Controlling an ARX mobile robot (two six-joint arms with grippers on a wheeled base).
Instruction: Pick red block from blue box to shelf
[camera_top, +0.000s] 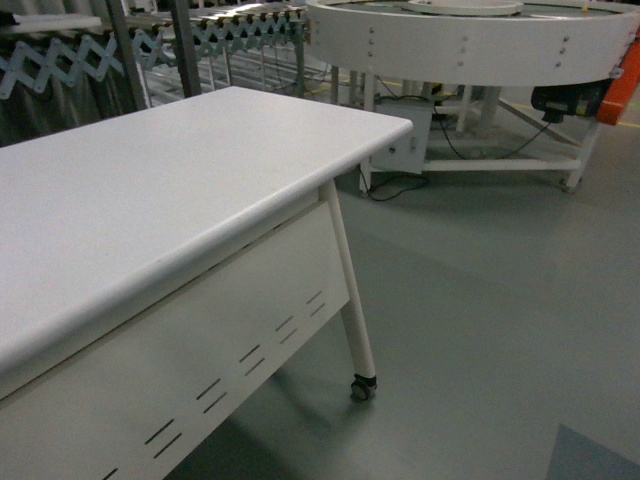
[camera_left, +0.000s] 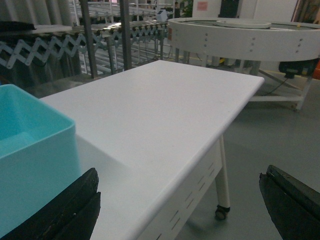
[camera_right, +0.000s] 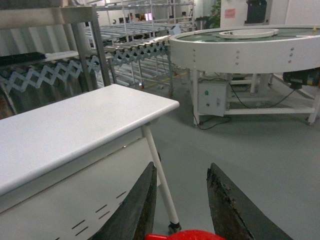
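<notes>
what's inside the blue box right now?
Only a corner of the blue box shows, in the left wrist view. The visible inner walls are bare turquoise; the floor and the rest lie out of frame. A red object sits between the right gripper fingers.

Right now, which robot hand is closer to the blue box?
Left. The left gripper is open right beside the blue box. The right gripper shows no box, only a red thing between its fingers.

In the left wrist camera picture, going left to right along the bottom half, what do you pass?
Blue box → left gripper finger → white table → table leg with its caster wheel → grey floor → the left gripper's other finger.
</notes>
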